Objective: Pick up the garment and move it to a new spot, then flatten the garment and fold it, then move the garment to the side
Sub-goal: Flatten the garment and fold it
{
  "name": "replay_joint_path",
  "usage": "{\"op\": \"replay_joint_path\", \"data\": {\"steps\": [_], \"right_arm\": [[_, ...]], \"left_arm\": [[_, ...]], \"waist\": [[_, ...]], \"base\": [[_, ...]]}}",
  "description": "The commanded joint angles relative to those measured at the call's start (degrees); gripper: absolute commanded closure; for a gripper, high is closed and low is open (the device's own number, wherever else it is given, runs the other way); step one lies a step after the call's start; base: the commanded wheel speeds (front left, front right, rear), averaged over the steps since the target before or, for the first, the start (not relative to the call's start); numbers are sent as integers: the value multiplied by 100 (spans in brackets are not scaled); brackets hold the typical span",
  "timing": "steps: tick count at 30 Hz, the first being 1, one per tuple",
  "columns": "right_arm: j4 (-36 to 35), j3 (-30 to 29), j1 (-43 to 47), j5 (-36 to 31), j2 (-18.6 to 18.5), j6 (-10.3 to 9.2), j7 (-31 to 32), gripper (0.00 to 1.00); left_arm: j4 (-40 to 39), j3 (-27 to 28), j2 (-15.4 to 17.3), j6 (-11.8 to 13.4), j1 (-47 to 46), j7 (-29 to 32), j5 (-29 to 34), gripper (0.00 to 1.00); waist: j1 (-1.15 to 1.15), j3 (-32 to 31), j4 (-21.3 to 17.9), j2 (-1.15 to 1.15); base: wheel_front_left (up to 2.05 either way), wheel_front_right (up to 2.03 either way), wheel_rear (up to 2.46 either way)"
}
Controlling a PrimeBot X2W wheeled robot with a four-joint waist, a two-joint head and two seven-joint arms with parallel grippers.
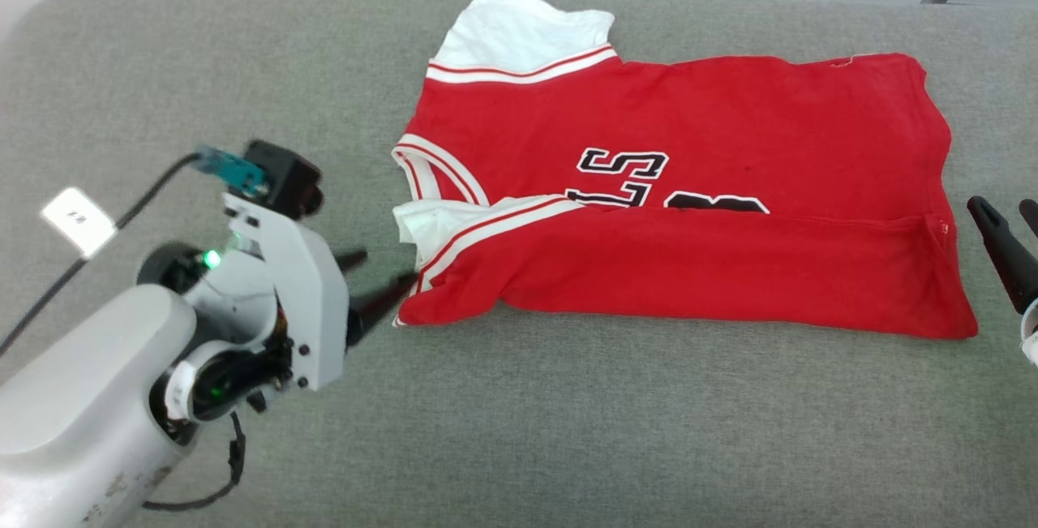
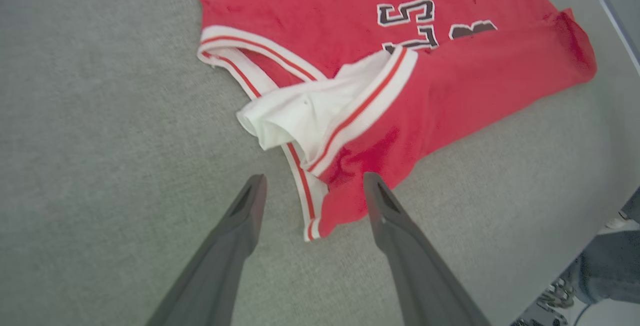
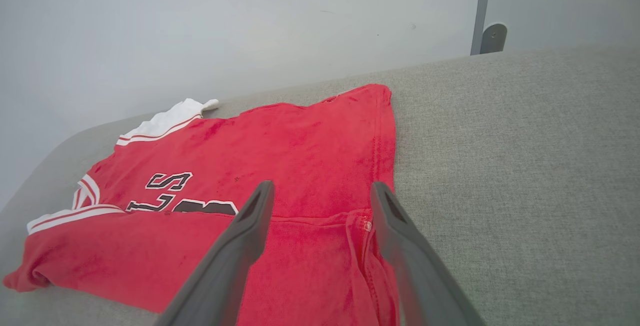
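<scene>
Closest to the lens, the left arm's pale forearm fills the lower-left corner of the head view, a black cable trailing off it. Out front, the left gripper has its two dark fingers spread wide with nothing held. From its wrist view, the left gripper straddles the near-left corner of the garment, one finger over bare grey upholstery, the other over red cloth. Touching or just above? Above, not touching.

And the garment itself: laid out flat across the middle of the grey cushion, neck end to the robot's left, hem to the right. Its near long edge is folded up over the body, covering the lower part of the black-and-white lettering. The far white sleeve lies flat, with its striped band at the seam. The near sleeve is tucked in, white cloth bunching out from under the fold.

Over on the right, the right gripper sits just beside the hem end, clear of the cloth. In its wrist view the right gripper is parted wide and empty, looking along the garment toward a pale wall.

A small white card is attached to the left arm's cable at far left. A person's denim-clad leg shows past the cushion's edge.
</scene>
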Motion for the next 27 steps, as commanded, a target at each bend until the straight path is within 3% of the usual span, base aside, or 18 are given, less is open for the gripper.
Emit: {"op": "replay_joint_path", "data": {"steps": [1, 5, 9, 21, 22, 23, 24, 25, 27], "right_arm": [[-17, 13, 30, 38, 35, -5, 18, 0], [-41, 39, -68, 60, 41, -5, 15, 0], [-24, 25, -130, 94, 22, -6, -9, 0], [-70, 86, -265, 166, -45, -6, -44, 0], [-68, 96, -264, 171, -56, -5, -19, 0], [-69, 105, -258, 171, -77, -6, 11, 0], [-76, 127, -251, 173, -105, -5, 52, 0], [-84, 161, -243, 182, -142, -5, 123, 0], [-120, 279, -228, 124, -288, -5, 347, 0]], "left_arm": [[-119, -63, 25, 145, -79, 372, -178, 0], [-139, -135, -27, 466, -104, 937, -477, 0], [138, -131, -185, 593, -123, 1157, -695, 0], [1113, -239, -458, 463, -100, 1279, -808, 0], [1151, -253, -488, 426, -82, 1269, -819, 5], [1192, -255, -522, 418, -64, 1257, -837, 35], [1211, -272, -561, 369, -49, 1259, -841, 72], [1215, -290, -596, 337, -38, 1263, -856, 100], [1209, -290, -669, 271, -34, 1246, -893, 100]], "waist": [[0, -5, -52, 0], [0, 101, -171, 0], [0, 252, -302, 0], [0, 579, -587, 0], [0, 589, -595, 0], [0, 595, -596, 0], [0, 600, -595, 0], [0, 603, -590, 0], [0, 609, -573, 0]], "base": [[0, 0, 0], [0, 0, 0], [0, 0, 0], [0, 0, 0], [0, 0, 0], [0, 0, 0], [0, 0, 0], [0, 0, 0], [0, 0, 0]]}}
